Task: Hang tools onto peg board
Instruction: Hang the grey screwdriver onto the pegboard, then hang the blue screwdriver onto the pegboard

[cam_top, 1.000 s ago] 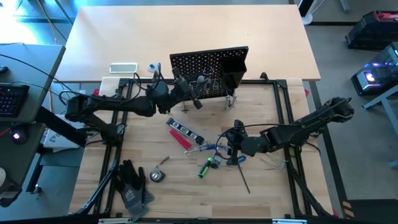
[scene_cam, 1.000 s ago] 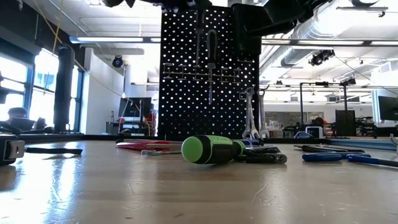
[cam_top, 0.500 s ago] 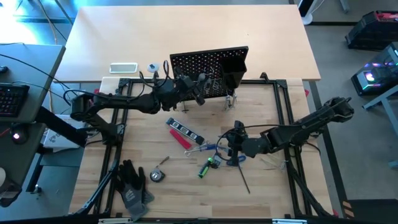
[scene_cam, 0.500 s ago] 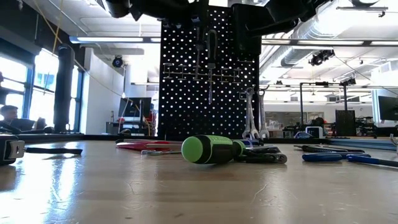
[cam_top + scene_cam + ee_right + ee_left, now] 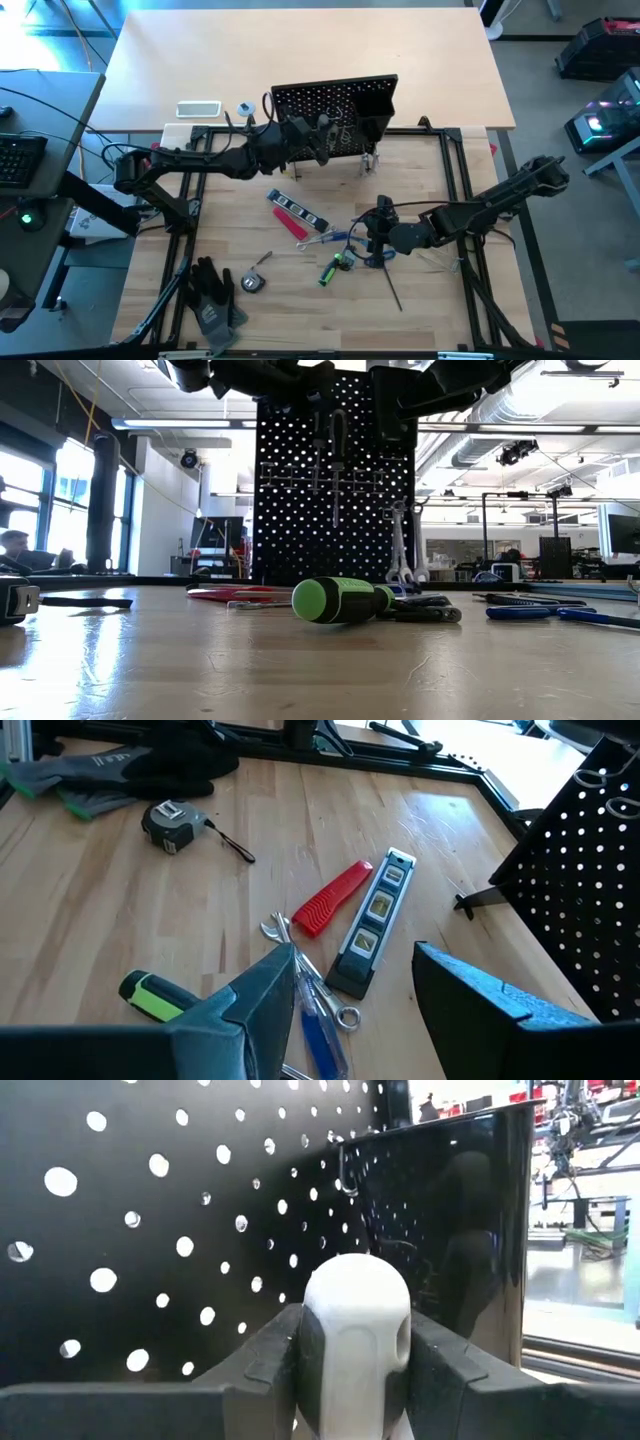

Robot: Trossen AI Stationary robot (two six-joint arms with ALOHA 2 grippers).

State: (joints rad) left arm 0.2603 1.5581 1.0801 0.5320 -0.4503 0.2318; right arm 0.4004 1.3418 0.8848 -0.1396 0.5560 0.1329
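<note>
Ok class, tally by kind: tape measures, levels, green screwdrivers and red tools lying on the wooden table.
Tape measure: 1
Level: 1
Green screwdriver: 1
Red tool: 1
Total: 4

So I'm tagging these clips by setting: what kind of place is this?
Probably an open-plan lab or workshop, not a home. Exposed ducts run under the ceiling, workbenches with monitors stand in the background, and the wooden table carries a black peg board with scattered hand tools.
</note>
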